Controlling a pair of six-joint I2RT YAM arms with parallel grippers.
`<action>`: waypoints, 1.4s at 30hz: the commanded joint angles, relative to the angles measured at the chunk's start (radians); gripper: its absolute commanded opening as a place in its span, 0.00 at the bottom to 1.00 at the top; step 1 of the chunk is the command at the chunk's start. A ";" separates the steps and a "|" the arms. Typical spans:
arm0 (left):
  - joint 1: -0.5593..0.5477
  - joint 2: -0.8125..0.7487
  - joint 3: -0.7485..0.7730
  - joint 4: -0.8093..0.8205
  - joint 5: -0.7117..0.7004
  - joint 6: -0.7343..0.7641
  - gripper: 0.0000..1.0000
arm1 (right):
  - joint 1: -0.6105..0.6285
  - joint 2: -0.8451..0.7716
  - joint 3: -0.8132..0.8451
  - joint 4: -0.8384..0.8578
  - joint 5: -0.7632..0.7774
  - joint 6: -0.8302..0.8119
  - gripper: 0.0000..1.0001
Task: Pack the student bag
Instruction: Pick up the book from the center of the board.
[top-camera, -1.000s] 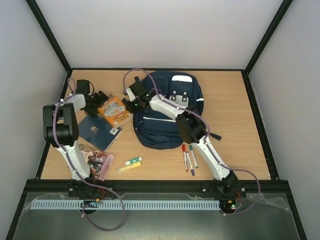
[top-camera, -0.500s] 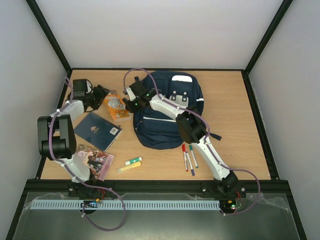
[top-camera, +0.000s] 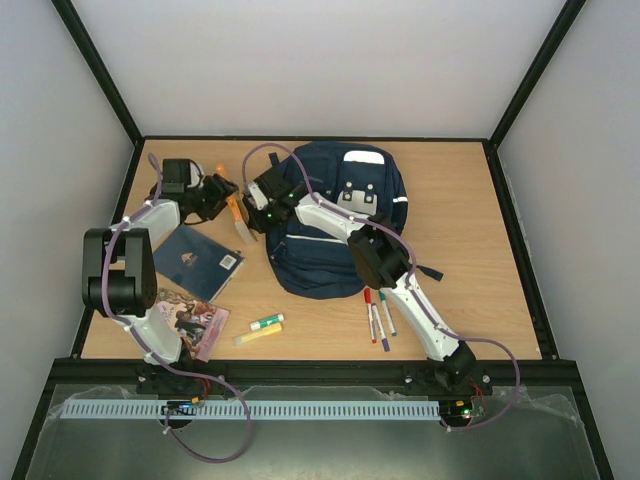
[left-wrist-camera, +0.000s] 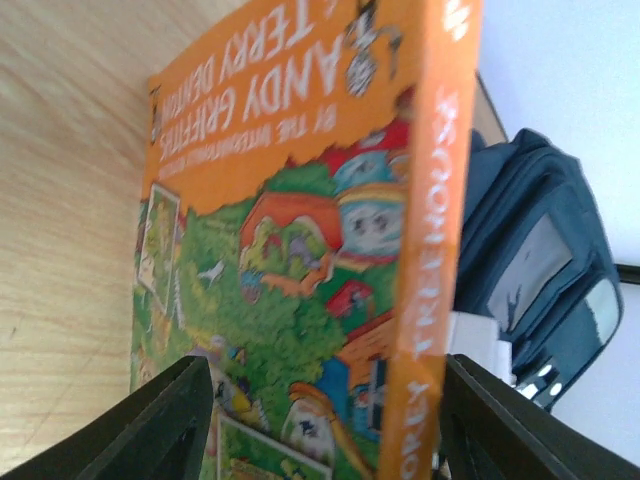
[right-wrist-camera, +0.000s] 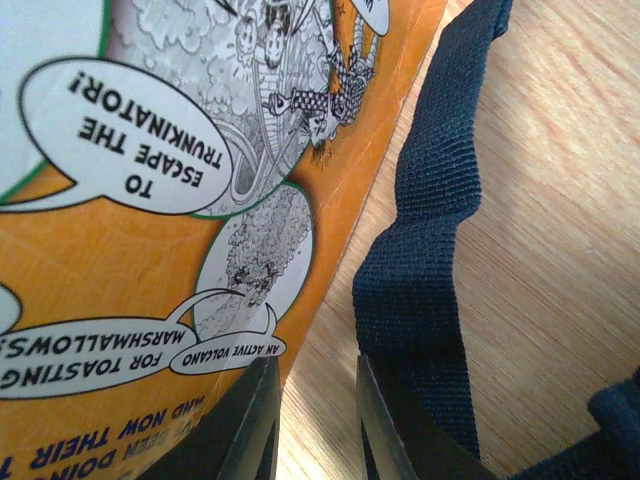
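This is looking like a robotics lab test cell, not a home or a classroom. A wooden counter (top-camera: 470, 200) is sitting inside an enclosure: plain white panels (top-camera: 320, 60) are rising behind the counter and at both its sides, and black frame struts (top-camera: 97, 70) are running up from its far corners. The left arm (top-camera: 118, 262) and the right arm (top-camera: 385, 255) are standing bolted along the counter's near edge, with purple cables (top-camera: 272, 146) looping off them. A grey slotted rail (top-camera: 300, 410) is lying just in front of the counter.
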 joint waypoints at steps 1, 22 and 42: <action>-0.007 0.008 0.026 -0.093 -0.057 0.005 0.63 | 0.007 0.014 -0.031 -0.078 0.001 0.005 0.25; -0.007 -0.048 0.052 -0.277 -0.197 0.125 0.43 | 0.007 -0.024 -0.041 -0.087 0.010 -0.002 0.30; -0.075 -0.510 -0.009 -0.365 0.031 0.278 0.12 | -0.211 -0.929 -0.643 -0.122 -0.123 -0.090 0.51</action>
